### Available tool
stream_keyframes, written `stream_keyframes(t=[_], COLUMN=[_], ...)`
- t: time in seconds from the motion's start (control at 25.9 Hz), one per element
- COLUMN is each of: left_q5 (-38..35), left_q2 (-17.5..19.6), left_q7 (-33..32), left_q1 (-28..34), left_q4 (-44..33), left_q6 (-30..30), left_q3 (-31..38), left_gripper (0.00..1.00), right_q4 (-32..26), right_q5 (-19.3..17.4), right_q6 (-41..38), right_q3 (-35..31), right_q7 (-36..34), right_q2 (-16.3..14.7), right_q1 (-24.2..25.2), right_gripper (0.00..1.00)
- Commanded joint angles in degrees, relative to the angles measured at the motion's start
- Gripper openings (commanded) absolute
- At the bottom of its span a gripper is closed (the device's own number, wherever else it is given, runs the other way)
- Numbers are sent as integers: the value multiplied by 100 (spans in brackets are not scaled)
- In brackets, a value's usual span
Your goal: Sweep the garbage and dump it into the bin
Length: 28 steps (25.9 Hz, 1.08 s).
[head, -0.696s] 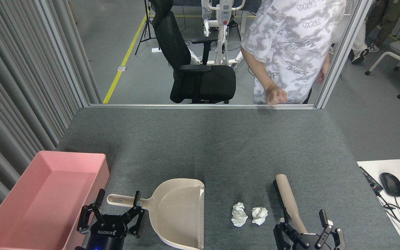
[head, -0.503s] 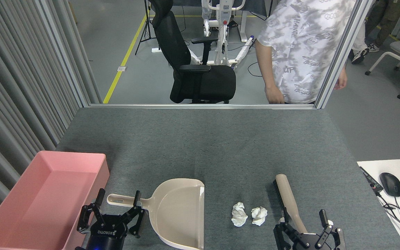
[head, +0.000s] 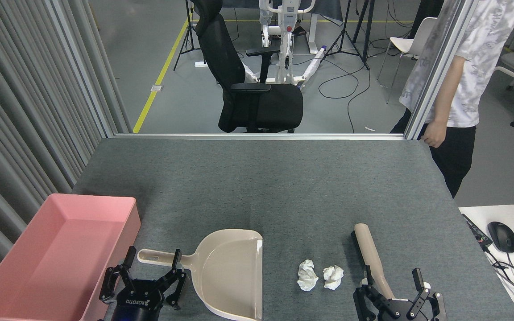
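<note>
Two small crumpled white paper balls make up the garbage: the left ball [head: 307,275] and the right ball [head: 333,277] lie side by side, almost touching, on the grey worktop [head: 283,187] close to its near edge, somewhat right of the middle. The left one looks slightly taller, the right one rounder. The bin [head: 60,249] is a large shallow pink rectangular tray with sloped walls and rounded corners, standing upright and open at the worktop's near left corner, well apart from both balls.
</note>
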Motion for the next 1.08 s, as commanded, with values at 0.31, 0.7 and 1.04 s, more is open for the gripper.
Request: stream_keyframes(t=[0.31,0.7,1.04], left_q5=[4905,5846,5873], left_q2=[23,-38,-30], left_q7=[-721,-712,-633], left_q1=[-50,-340,-911], left_q4=[52,1019,2399], left_q6=[6,-583,-1049], left_q3=[112,446,534], left_gripper=[100,100,100], right_q4=[3,3,3], right_q5=[-660,-669,-678], right_q6=[-687,-942,-942], right_q3=[-938,-991,-1140], right_q7=[58,67,58], right_q2=[-109,-197,-197], right_q1=[76,261,261], right_gripper=[99,99,99])
